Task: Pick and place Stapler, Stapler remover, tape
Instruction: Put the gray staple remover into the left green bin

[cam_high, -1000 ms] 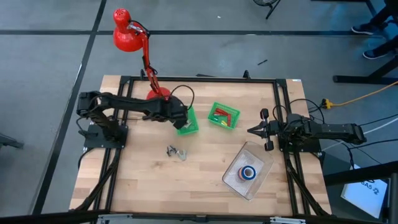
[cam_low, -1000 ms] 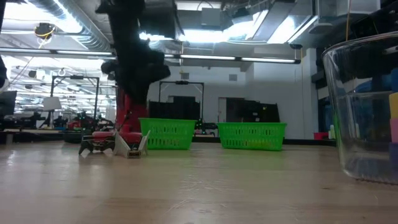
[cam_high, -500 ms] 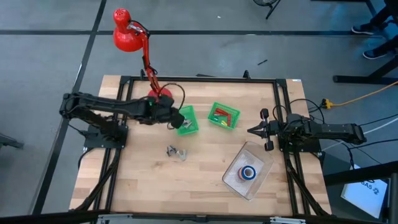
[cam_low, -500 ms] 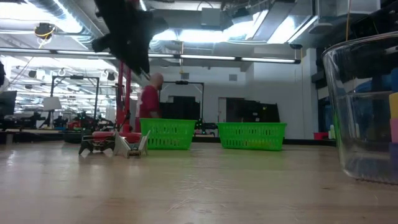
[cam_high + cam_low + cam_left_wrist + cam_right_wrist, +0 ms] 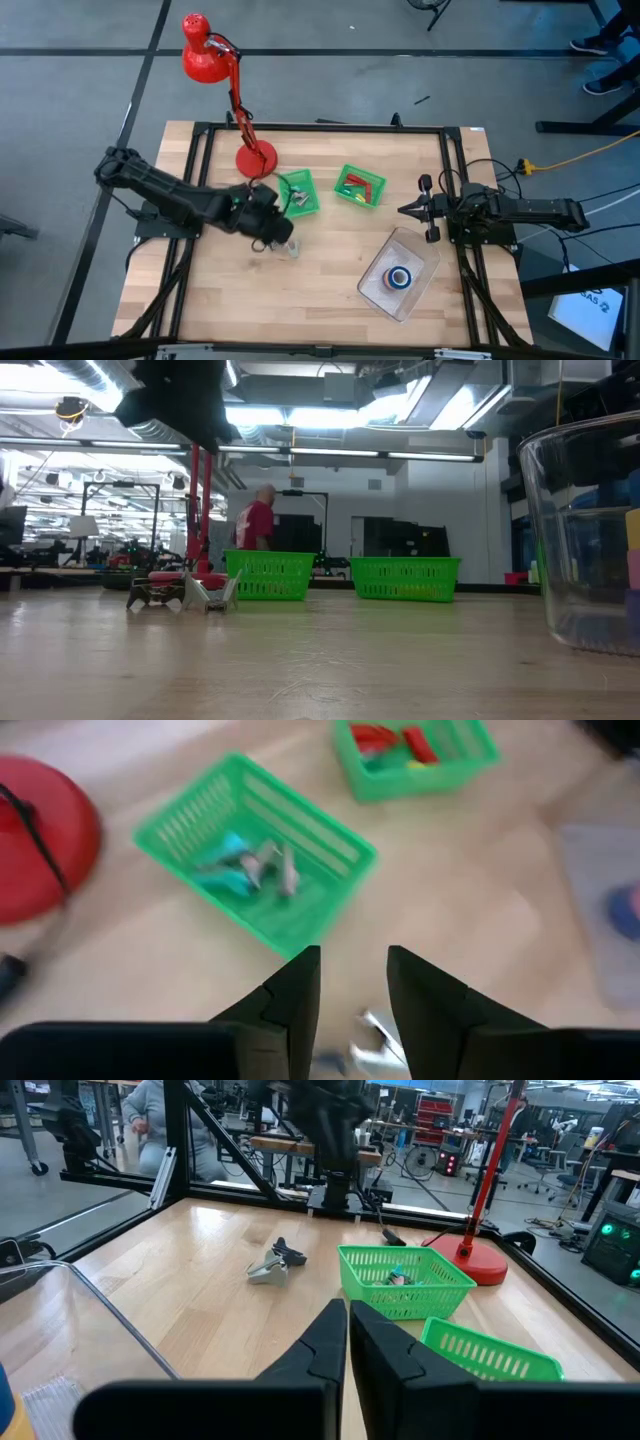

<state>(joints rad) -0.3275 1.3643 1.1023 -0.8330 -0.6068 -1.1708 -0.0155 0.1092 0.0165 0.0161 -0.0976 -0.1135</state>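
Note:
My left gripper (image 5: 281,237) (image 5: 354,970) hangs open above the table's middle left, nothing between its fingers. Just below it lie grey-silver and dark metal pieces (image 5: 375,1038) (image 5: 185,592) (image 5: 275,1262) flat on the wood. A green basket (image 5: 297,193) (image 5: 250,865) beyond it holds a teal and silver piece (image 5: 245,870). A second green basket (image 5: 360,187) holds red pieces (image 5: 395,740). Tape rolls (image 5: 399,277) lie in a clear container (image 5: 422,256). My right gripper (image 5: 405,211) (image 5: 347,1325) waits shut at the right edge.
A red desk lamp stands with its base (image 5: 255,160) at the far left of the table, close behind the left basket. The clear container (image 5: 590,530) stands near the right front. A person in red (image 5: 258,525) walks in the room behind.
My left gripper has left the left green basket, risen and swung toward the table's near edge and a little left, turning as it went. It now hangs over the metal pieces. The baskets and the pieces lie as before.

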